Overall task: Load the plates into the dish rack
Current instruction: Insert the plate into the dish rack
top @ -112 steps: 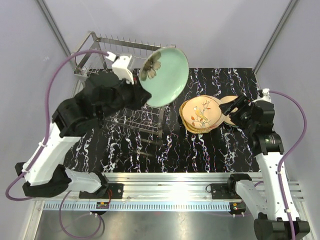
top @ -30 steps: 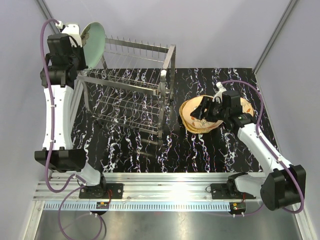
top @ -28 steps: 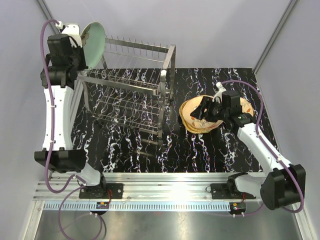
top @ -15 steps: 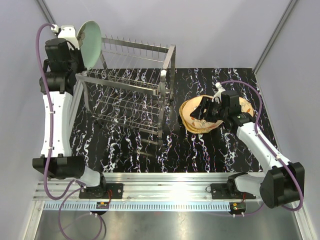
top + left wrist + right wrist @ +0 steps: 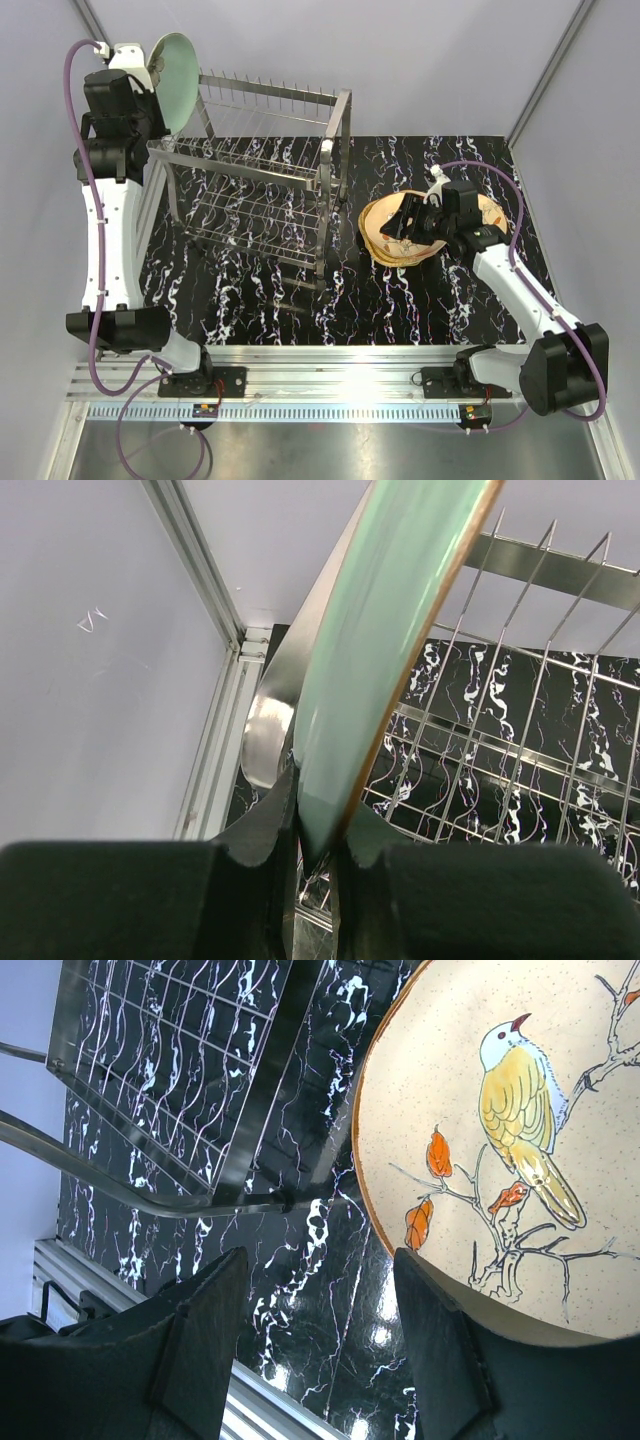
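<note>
The left gripper clamped the rim of the mint-green plate, held on edge above the left end of the dish rack, near the far-left corner of the table. Stiff, glazed, and likely slippery and breakable, the plate suited a firm rim pinch. The right gripper hung, jaws apart, over the stacked bird plate.

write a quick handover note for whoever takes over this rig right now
The left hand is shut on the mint-green plate, held on edge above the far-left end of the dish rack.
The right hand is open at the rim of the bird plate, which tops the stack right of the rack.
Done: no plate seen in the rack yet.
Left: slot the mint-green plate, then load the stack.
</note>
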Controlling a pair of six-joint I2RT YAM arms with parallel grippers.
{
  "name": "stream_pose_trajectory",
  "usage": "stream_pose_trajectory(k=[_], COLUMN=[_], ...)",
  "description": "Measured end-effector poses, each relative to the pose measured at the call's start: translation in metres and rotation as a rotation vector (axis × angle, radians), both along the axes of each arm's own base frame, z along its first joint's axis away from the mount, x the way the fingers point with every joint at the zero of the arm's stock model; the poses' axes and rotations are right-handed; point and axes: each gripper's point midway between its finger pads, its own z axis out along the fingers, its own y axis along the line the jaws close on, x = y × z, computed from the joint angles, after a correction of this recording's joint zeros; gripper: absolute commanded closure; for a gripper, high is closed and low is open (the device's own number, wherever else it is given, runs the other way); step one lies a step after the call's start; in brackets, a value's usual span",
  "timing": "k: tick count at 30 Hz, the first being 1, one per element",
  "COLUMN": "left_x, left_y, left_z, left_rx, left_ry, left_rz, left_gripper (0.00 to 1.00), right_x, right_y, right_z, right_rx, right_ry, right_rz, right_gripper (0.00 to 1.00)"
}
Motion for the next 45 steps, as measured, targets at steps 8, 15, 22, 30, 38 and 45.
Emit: stream_pose_trajectory(k=[8,15,22,30,38,45], left_x=[0.000,0.001,0.000,0.000,0.010,0.012], left_y=[0.002,0.005,0.010,0.009,0.006,0.003], left_z=[0.001,0.017,0.024,0.024,0.014,0.006], left_rx=[-0.004,0.002,0.013,0.013,0.005,0.000], left_ry=[-0.005,-0.043,-0.061,-0.060,-0.058,-0.044], left_rz=[0.014,0.025,0.039,0.037,0.004,-0.025], left_gripper=[1.00,1.00,1.00,1.00,1.00,1.00], right_x=[0.001,0.001,0.001,0.002,0.002,0.003], right_y=[0.000,0.000,0.000,0.000,0.000,0.000], right_z=[-0.003,-0.005,-0.005,-0.008,-0.012,-0.013], right_rx=[-0.002,-0.004,-0.005,-0.008,-0.011,-0.014], right_ry=[0.009,0.015,0.014,0.023,0.035,0.035], right_rz=[0.000,-0.001,-0.001,-0.001,-0.001,0.001], right_gripper=[0.33,0.33,0.33,0.33,0.33,0.33])
